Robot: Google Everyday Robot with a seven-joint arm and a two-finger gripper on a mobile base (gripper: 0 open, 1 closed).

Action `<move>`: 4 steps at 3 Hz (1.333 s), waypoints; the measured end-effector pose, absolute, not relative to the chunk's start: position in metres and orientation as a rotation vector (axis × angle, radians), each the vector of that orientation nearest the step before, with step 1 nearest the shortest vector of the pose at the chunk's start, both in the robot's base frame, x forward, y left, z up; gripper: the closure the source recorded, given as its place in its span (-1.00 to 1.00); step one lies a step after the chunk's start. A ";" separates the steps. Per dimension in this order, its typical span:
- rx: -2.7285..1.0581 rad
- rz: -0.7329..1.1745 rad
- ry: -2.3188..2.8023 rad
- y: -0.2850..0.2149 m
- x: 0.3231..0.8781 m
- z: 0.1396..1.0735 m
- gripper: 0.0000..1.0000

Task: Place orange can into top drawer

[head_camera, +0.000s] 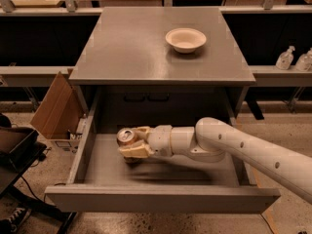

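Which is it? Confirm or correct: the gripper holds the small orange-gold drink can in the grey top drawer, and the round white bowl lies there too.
Wrong: the camera view shows the round white bowl on the flat grey cabinet top, not in the open grey top drawer. The gripper holds the small orange-gold drink can there.

Gripper (129,141) low centre; speckled floor (273,126), cardboard box (56,106) left, shelves (34,73) behind.

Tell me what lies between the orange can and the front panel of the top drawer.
Only bare drawer floor, as the camera view shows. The gripper, inside the top drawer at its left, is shut on the orange can.
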State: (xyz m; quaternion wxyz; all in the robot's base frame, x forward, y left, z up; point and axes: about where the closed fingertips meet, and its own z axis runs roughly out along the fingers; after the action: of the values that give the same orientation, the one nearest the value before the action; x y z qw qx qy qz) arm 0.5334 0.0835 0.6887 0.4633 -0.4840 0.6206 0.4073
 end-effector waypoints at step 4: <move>-1.207 1.014 1.516 0.093 0.530 0.688 -0.44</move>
State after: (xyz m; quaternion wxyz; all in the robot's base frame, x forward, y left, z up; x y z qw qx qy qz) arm 0.5304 0.0932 0.6884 0.4593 -0.4900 0.6158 0.4119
